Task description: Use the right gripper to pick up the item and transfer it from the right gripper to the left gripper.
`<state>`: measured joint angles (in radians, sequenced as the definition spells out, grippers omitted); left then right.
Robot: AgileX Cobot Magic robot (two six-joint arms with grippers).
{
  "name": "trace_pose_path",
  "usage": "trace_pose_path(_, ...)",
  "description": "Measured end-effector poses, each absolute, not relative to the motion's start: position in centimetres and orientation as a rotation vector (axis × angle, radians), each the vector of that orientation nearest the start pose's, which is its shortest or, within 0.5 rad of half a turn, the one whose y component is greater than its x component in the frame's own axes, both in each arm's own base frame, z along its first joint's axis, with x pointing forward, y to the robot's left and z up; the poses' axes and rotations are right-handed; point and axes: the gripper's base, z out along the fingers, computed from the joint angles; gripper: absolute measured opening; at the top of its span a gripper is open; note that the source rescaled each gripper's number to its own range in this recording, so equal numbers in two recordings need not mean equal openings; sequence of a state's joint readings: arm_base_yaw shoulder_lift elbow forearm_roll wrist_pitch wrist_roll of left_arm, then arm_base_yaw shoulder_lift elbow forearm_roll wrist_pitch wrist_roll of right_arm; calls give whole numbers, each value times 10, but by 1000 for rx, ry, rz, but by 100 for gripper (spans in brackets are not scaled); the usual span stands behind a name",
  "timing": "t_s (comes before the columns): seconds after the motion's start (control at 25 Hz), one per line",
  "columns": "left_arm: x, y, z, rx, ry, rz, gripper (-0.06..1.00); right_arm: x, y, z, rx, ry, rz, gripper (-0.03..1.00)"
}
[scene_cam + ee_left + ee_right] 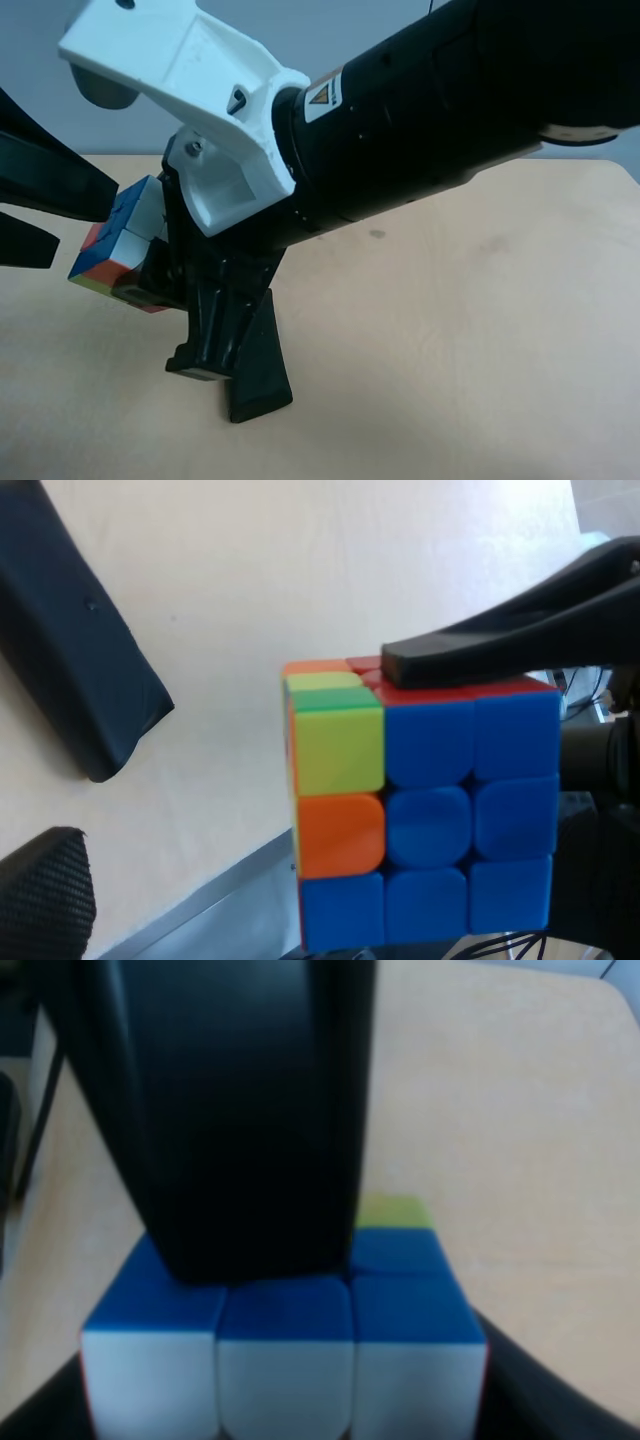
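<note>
The puzzle cube [118, 243] is held in the air above the tan table, clamped in my right gripper [150, 252], which is shut on it. The right wrist view shows one black finger [250, 1140] lying on the cube's blue face [285, 1310], with white squares below. In the left wrist view the cube [440, 820] fills the middle, blue face toward the camera, with a right-gripper finger [480, 650] on its red side. My left gripper [75, 222] is at the exterior view's left edge, open. Its upper finger [60, 175] reaches the cube's top corner and its lower finger [25, 245] stays left of the cube.
The long black pouch [80, 650] lies on the table [450, 350] beyond the cube in the left wrist view. A grey table edge [200, 895] runs below it. Black wedge shapes [245, 360] under the right wrist reach down toward the table. I cannot tell what they are.
</note>
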<state>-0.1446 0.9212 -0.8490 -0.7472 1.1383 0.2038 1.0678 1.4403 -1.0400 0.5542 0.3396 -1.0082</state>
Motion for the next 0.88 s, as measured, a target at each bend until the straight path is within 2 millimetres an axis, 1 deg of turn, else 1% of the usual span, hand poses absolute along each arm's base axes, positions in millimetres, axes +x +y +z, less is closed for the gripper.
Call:
trace_pose_path(0.44,153,-80,327,235,2561,-975,100,141,289,301,-1614,1507,520,0)
trace_pose_path(0.68,153,-80,327,247,2564,-989,100,141,289,301,-1614,1506,519,0)
trace_pose_path(0.88,149,-84,329,278,2562,-1064,100,142,289,302,-1594,1498,512,0)
